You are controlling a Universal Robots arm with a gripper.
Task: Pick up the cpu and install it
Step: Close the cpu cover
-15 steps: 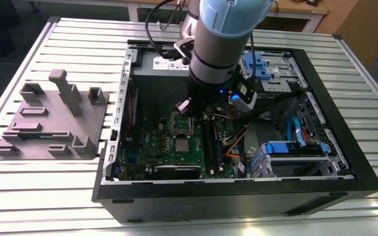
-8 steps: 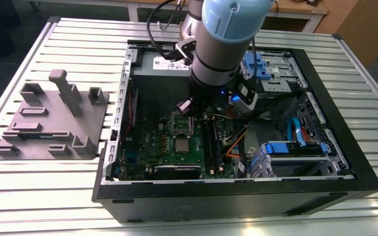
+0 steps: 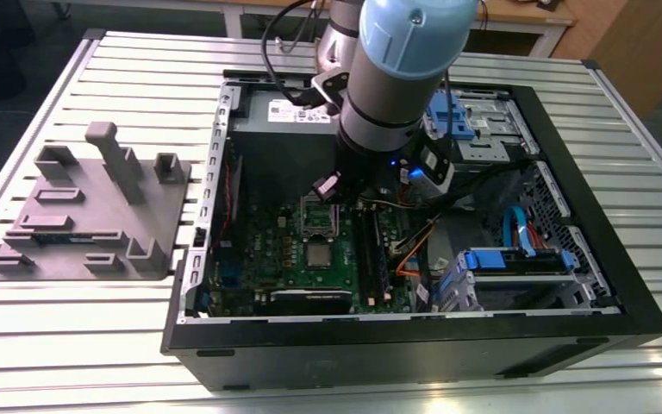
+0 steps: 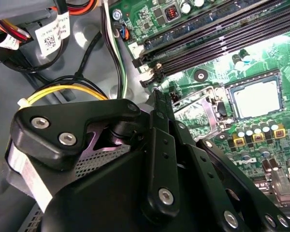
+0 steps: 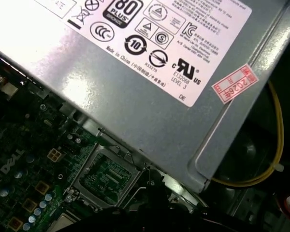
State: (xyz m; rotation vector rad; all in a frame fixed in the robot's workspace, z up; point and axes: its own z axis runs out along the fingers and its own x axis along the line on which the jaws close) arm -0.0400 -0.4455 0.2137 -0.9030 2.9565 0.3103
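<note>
I saw the cpu (image 3: 321, 255) lying flat in the socket on the green board (image 3: 265, 246) inside the open case (image 3: 607, 259), just beside the socket's open metal frame. My hand (image 3: 334, 188) hovered over that socket; my fingers were shut.

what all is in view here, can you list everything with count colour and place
table: 1, silver slatted metal, under everything
computer case: 1, black, side open, on the table
parts holder: 1, grey, on the table, at the exterior view's left of the case
circuit board: 1, green, inside the case
cpu: 1, silver-grey, lying in the socket on the circuit board
socket: 1, metal frame, open, with the cpu in it, on the circuit board
power supply box: 1, grey with a white label, inside the case next to the socket
drive holders: 2, blue, in the case toward the exterior view's right
cable: 1, yellow, beside the power supply box
robot arm: 1, grey and light blue, reaching down into the case above the socket
</note>
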